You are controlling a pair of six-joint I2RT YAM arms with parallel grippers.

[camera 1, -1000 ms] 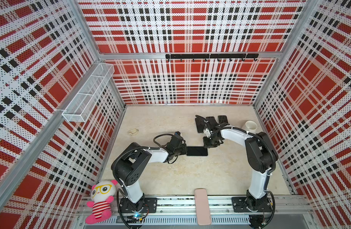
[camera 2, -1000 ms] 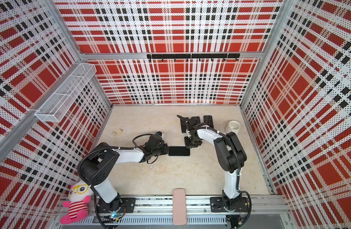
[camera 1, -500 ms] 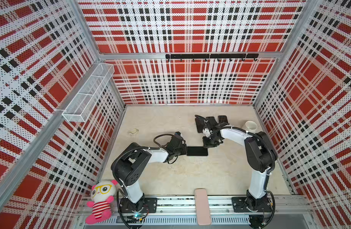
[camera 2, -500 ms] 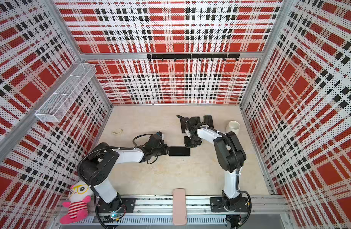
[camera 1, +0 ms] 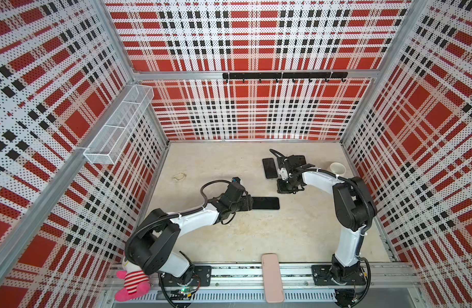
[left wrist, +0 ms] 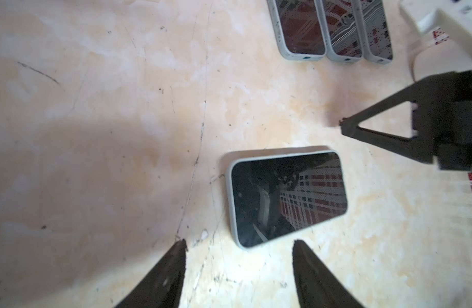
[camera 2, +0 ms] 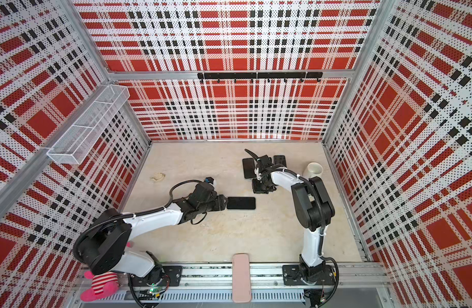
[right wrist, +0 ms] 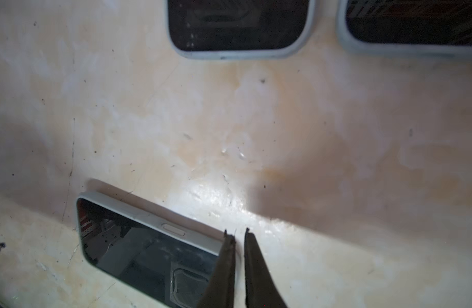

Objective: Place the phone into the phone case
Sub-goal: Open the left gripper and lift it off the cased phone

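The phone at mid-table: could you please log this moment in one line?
phone: in pale case, lying flat | left tool: open, at phone's end | right tool: nearly shut, empty

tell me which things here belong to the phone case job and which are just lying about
Job: phone in its pale case; left hand; right hand.
Lying about: white cup; plush toy; wire basket; hook rail; three other cased phones, apparently finished.

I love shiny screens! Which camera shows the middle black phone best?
Left wrist: the whole pale-cased black phone, close up. Right wrist crops it; both top views show it tiny.
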